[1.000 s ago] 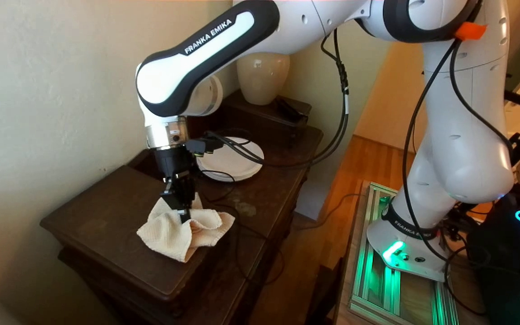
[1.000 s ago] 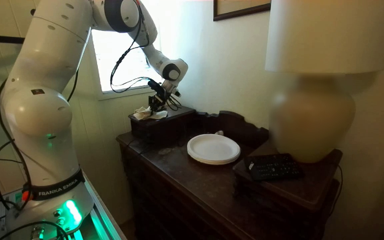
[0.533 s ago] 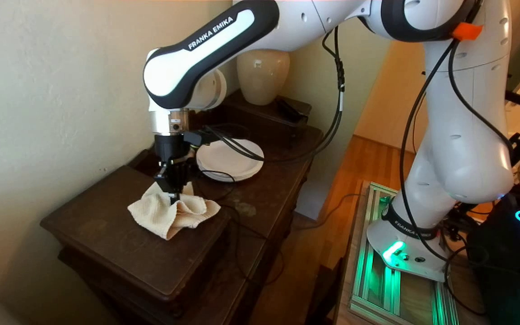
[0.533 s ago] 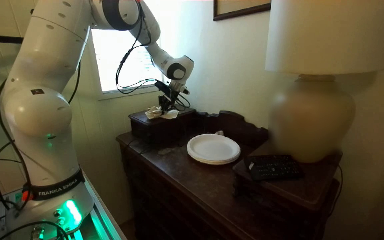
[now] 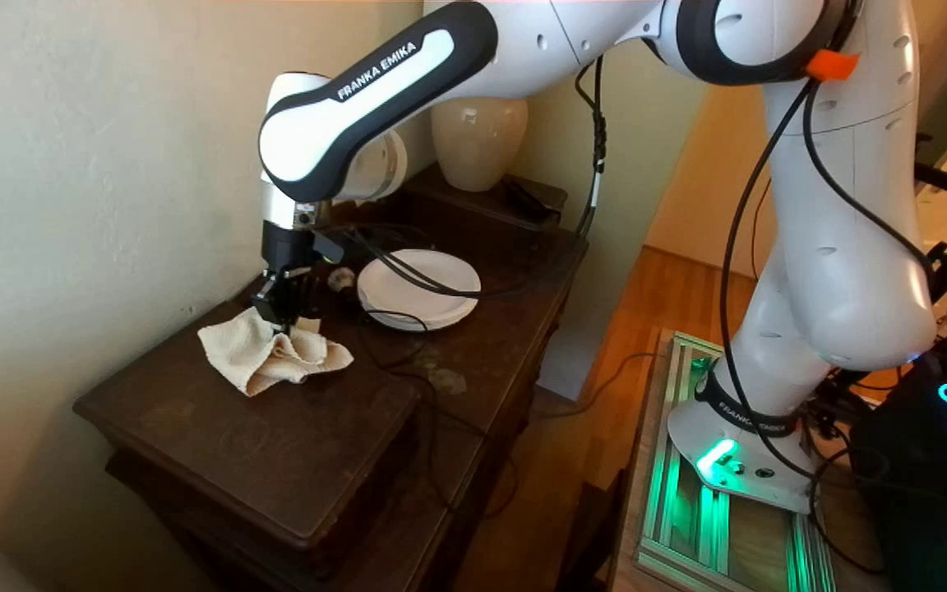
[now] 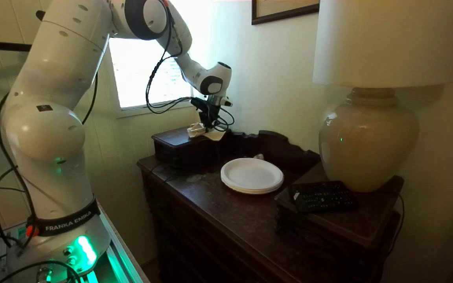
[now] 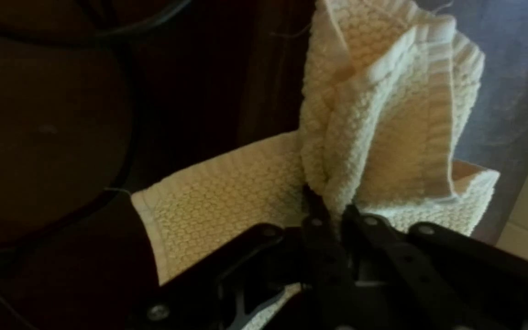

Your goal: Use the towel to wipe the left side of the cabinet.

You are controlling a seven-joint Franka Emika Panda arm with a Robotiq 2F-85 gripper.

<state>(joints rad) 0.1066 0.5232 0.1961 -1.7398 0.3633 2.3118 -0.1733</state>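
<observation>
The cabinet [image 6: 226,216] was the largest thing before me, dark brown wood, scalloped along its back, its flat top worn and stepped up at both ends; its front sank into shadow too deep for me to make out. A cream lamp [image 6: 370,133] stood on one stepped-up end of the cabinet, the top of its shade cut off in an exterior view. The towel [image 5: 247,349], off-white with a knobbly weave and a flat hem, lay crumpled on the cabinet's other stepped-up end, toward the back, bunched into standing folds at its middle and spread flatter at the corners. One corner reached the cabinet's step edge, and whether it hung over I could not tell. White plates [image 6: 252,175] sat nested in a stack on the cabinet's lower middle. A black keypad [image 6: 323,196] lay on the cabinet's lamp end, its markings too small to read. My fingers [image 7: 316,229] were pinched together on a fold of the towel, dark and blurred in the wrist view, hiding part of the cloth. A small pale lump [image 5: 341,279], hard to identify, lay on the cabinet just beside the plates.
</observation>
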